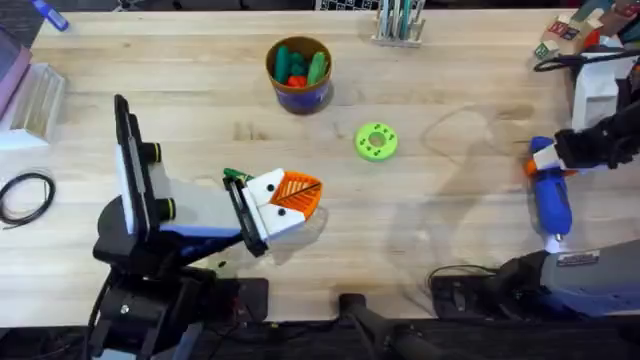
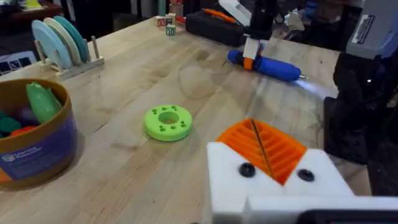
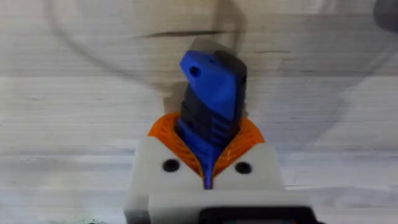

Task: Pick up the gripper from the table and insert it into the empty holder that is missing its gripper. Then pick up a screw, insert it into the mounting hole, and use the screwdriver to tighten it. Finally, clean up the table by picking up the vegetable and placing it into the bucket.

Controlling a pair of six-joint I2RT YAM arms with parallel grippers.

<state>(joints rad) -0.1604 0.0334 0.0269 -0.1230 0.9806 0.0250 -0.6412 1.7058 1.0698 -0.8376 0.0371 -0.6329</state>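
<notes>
Now the right gripper (image 3: 208, 163) pinches the screwdriver (image 1: 550, 195) low over the worktop (image 1: 450, 230); the left gripper (image 1: 297, 196), pressed together, waits apart.

A pale wooden table (image 1: 200, 100) carries everything, and beyond the left gripper (image 1: 297, 196) stands the bucket (image 1: 299, 76) (green and orange toy vegetables inside), with a flat green disc with holes (image 1: 376, 141) nearer and off to its right. The blue screwdriver (image 1: 549, 193) is held in the right gripper (image 1: 545, 160). A coiled black cable (image 1: 25, 196) rests well to the left gripper's left.
</notes>
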